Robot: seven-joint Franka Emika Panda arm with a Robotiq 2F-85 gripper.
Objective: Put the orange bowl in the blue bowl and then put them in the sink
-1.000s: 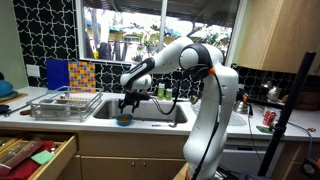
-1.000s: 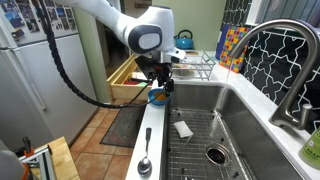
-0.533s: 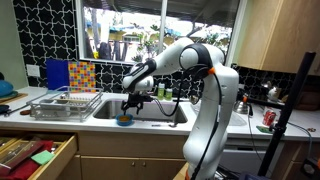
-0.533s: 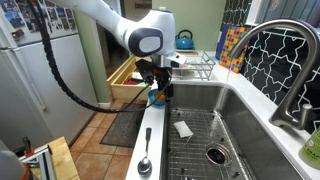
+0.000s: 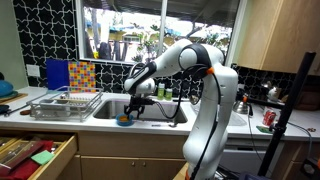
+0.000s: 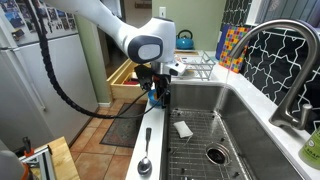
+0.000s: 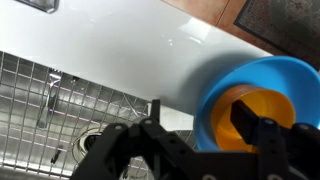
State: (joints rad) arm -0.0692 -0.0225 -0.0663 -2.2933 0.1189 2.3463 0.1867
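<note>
The blue bowl sits on the pale counter strip at the front edge of the sink, with the orange bowl nested inside it. It shows small in both exterior views, partly hidden by my hand. My gripper is open and straddles the blue bowl's rim, with one finger inside over the orange bowl and one outside. It shows in both exterior views. The steel sink has a wire grid on its floor.
A spoon lies on the front counter strip. A wire dish rack stands beside the sink. A wooden drawer is pulled open below the counter. A tall faucet stands at the sink's far side. A white piece lies on the grid.
My gripper has come down and shifted slightly over the bowls, so it hides more of them. The bowls have not moved.
</note>
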